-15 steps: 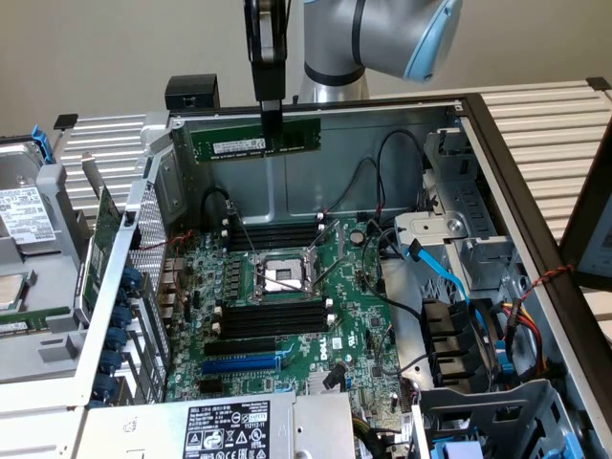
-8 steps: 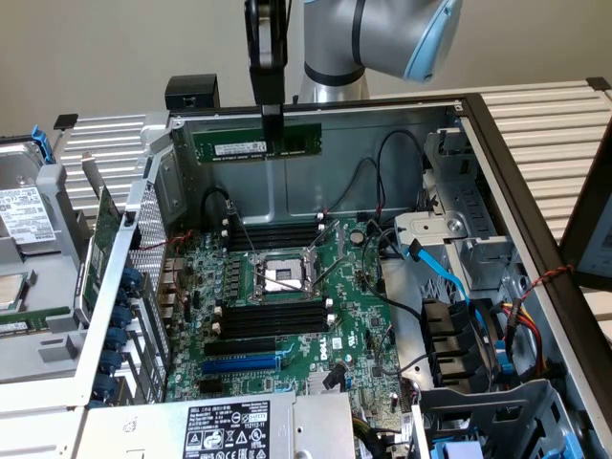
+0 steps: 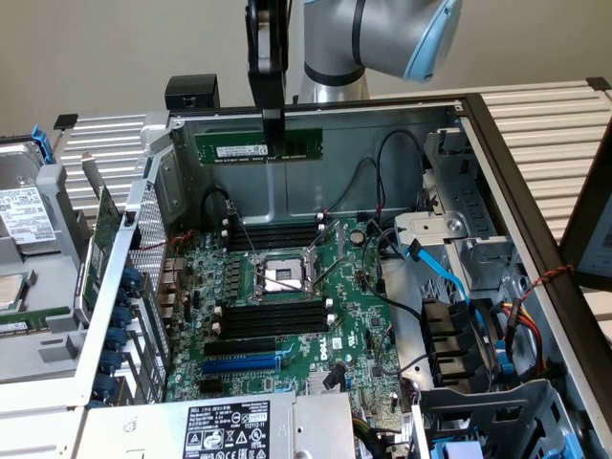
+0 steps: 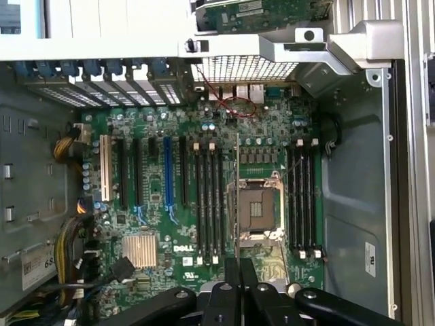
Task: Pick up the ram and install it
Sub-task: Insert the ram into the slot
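- The gripper (image 3: 273, 142) is closed on the ram (image 3: 229, 147), pinching its middle and holding it up high.
- In the exterior view, the ram's long side runs from 9 o'clock to 3 o'clock, the same way as the black slots (image 3: 271, 318).
- Those slots lie at 6 o'clock from the ram.

- Plain beige wall (image 3: 96, 48) behind, evenly lit, no shadows.
- Pale slatted tabletop (image 3: 550, 124) shows at the exterior view's far left and right corners.

We see a green ram (image 3: 301, 146) with a white label, a black pincer (image 3: 273, 134), a green motherboard (image 3: 354, 325) and one blue slot (image 3: 239, 363).
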`<control>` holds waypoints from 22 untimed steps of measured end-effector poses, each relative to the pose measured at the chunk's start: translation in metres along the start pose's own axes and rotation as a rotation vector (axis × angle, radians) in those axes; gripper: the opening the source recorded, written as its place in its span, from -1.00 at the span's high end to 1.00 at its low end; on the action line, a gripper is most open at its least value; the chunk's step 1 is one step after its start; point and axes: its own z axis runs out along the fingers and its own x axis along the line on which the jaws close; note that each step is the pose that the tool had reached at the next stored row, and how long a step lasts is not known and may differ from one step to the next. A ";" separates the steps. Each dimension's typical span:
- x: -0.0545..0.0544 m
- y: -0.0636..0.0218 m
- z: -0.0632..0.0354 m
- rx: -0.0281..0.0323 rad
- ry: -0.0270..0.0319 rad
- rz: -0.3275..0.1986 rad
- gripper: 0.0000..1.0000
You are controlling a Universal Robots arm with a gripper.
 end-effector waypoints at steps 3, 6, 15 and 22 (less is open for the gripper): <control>0.001 -0.0005 0.0014 0.0003 0.0000 0.011 0.76; 0.005 -0.0007 0.0017 0.0000 -0.0032 0.012 0.76; 0.011 -0.0040 0.0094 -0.0184 -0.0105 -0.008 0.76; 0.005 -0.0038 0.0201 -0.0200 -0.0073 -0.025 0.76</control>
